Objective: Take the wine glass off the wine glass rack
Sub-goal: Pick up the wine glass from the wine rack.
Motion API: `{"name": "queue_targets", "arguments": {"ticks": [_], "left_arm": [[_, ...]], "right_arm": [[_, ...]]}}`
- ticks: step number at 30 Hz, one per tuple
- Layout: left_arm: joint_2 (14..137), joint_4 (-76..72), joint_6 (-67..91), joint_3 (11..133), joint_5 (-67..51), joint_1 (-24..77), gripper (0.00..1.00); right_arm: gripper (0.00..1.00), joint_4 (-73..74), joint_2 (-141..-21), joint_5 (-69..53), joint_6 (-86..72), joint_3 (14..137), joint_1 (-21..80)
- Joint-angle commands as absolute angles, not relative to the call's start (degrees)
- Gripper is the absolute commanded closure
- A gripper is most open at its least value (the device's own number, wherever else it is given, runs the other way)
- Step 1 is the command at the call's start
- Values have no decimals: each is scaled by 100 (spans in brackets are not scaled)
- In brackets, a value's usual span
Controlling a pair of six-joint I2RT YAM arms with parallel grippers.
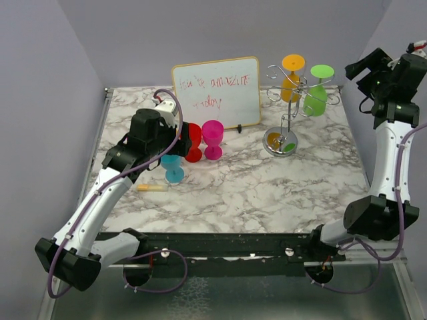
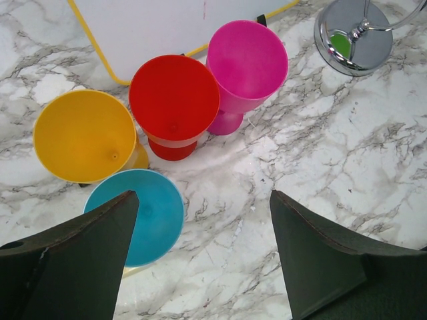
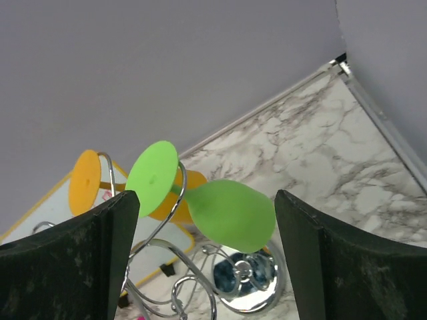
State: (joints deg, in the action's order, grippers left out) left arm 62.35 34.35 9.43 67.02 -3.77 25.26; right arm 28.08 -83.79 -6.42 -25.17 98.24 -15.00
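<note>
Right gripper, approach step: my fingers wide apart, holding nothing.
Green wine glass hangs ahead on the wine glass rack; next: advance, grip bowl, unhook.

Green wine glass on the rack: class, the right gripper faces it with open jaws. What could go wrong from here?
1. The green wine glass hangs by its foot in the wire arms of the wine glass rack. Pulled the wrong way, it may snag and tip the rack.
2. The orange glass hangs right beside it, so the right gripper could knock it loose.
3. If the gripper closes on the rounded bowl, the grip might slip.
</note>
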Motion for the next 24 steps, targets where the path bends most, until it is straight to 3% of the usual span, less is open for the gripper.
{"name": "queue_targets", "arguments": {"ticks": [1, 7, 11, 24], "left_arm": [[6251, 3384, 906, 6641, -371, 2558, 18], [6336, 3384, 883, 6617, -365, 2558, 18], [6357, 3383, 872, 6615, -388, 2558, 18], [6414, 3383, 875, 6585, -427, 2558, 18]], "right_arm": [[14, 1608, -8517, -2431, -3785, 9609, -1863], [29, 614, -8760, -3103, -4457, 9161, -1918], [32, 606, -9066, -3221, -4570, 9237, -1922], [57, 548, -9546, -3517, -4546, 9377, -1921]]}}
